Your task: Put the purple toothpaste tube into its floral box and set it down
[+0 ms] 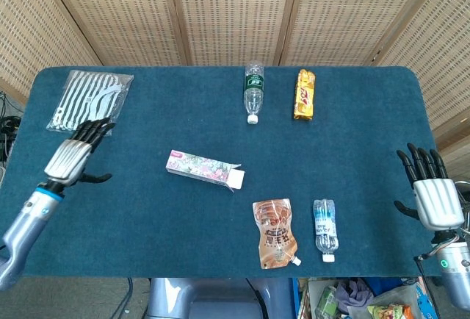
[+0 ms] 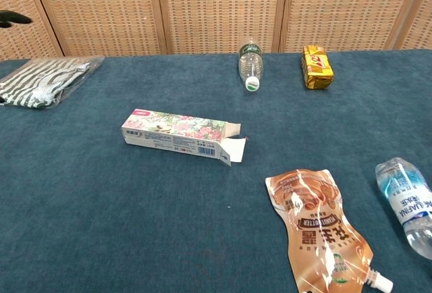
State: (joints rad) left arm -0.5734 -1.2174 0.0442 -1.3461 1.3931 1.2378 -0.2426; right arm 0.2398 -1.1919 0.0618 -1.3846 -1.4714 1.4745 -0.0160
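My left hand barely shows, just dark fingertips at the upper left edge. Below them lies the striped pouch. The floral box lies flat on the blue table, well right of those fingertips, end flap open. Farther right lie a clear bottle, yellow packet, brown spout pouch and second bottle.

Left hand hovered over the table's left edge, fingers spread and straight, thumb out to the side, holding nothing. Right hand was raised off the right edge, palm down, fingers apart, empty.
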